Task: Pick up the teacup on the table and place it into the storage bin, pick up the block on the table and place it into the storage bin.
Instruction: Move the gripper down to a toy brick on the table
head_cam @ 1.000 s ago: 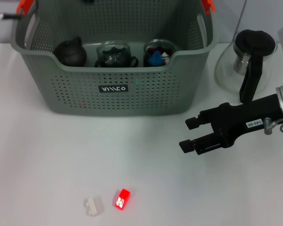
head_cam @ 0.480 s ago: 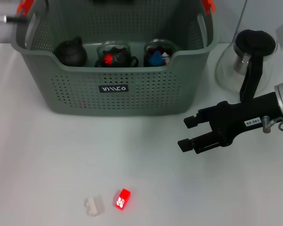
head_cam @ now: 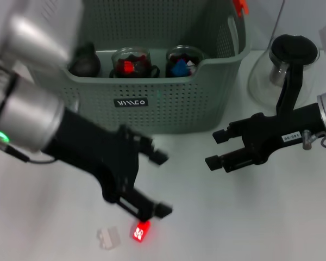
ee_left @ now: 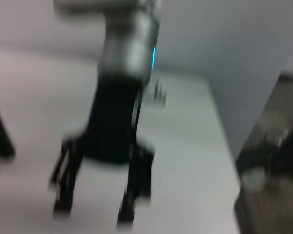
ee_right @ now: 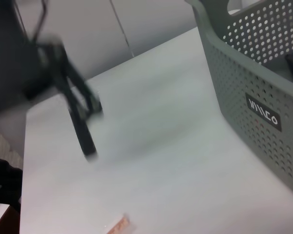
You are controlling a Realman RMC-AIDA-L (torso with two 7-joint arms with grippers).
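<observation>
The grey-green storage bin stands at the back of the table and also shows in the right wrist view. Inside it are two glass teacups with small blocks in them. A glowing red block and a white block lie near the front edge. My left gripper hangs open high above the table, behind the red block, touching nothing. My right gripper is open and empty, to the right of the bin's front. No teacup shows on the table itself.
A dark teapot sits in the bin's left end. A glass kettle with a black lid and handle stands at the back right, behind my right arm. Bare white tabletop lies between the two grippers.
My left arm has swept from the top left, over the bin, down toward the red block. A red block appeared in the left glass cup. The right gripper barely moved.
</observation>
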